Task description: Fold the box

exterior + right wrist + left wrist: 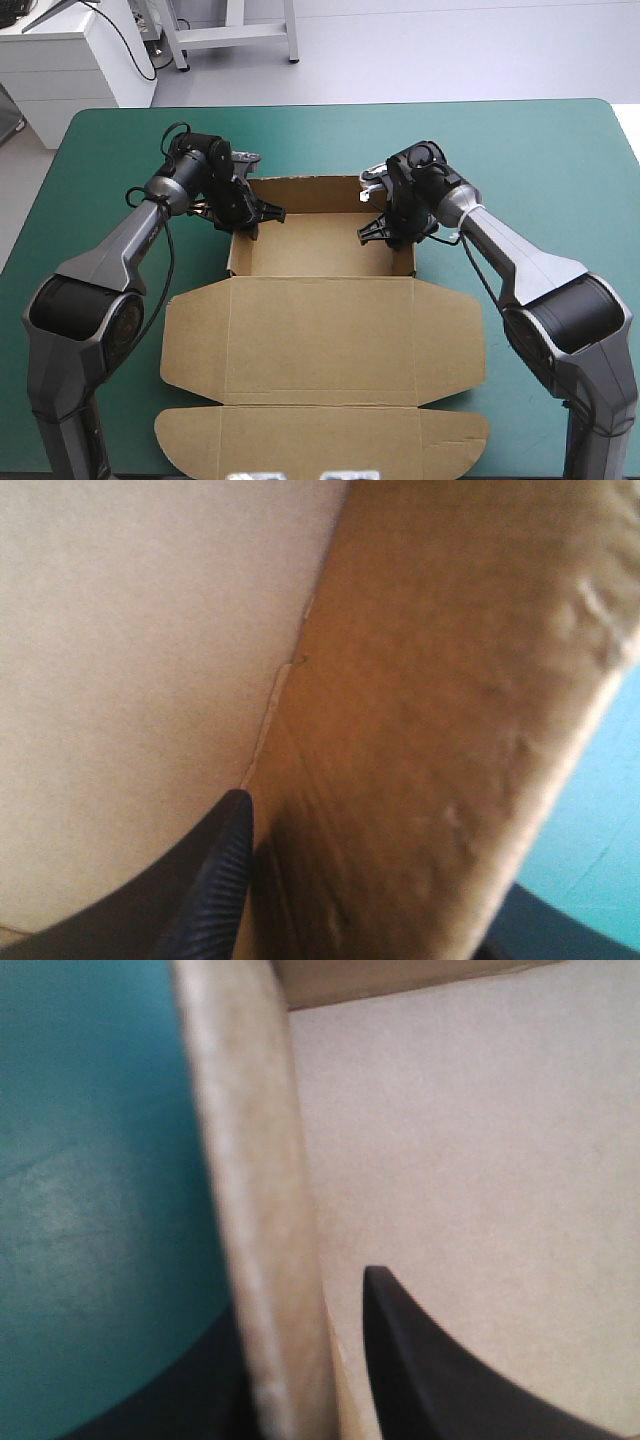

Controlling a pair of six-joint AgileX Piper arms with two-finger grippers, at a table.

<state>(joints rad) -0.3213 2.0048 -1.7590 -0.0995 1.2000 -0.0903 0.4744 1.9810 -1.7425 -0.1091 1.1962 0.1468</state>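
While the box [320,340] lies mid-table on the teal-green cover [540,160], its far part stands as an open tray and its lid lies flat toward the near edge. Your left gripper [252,218] straddles the tray's left wall [260,1210], one black finger inside, one outside, parted around it. Your right gripper [388,232] straddles the right wall [420,730] likewise, partly open.
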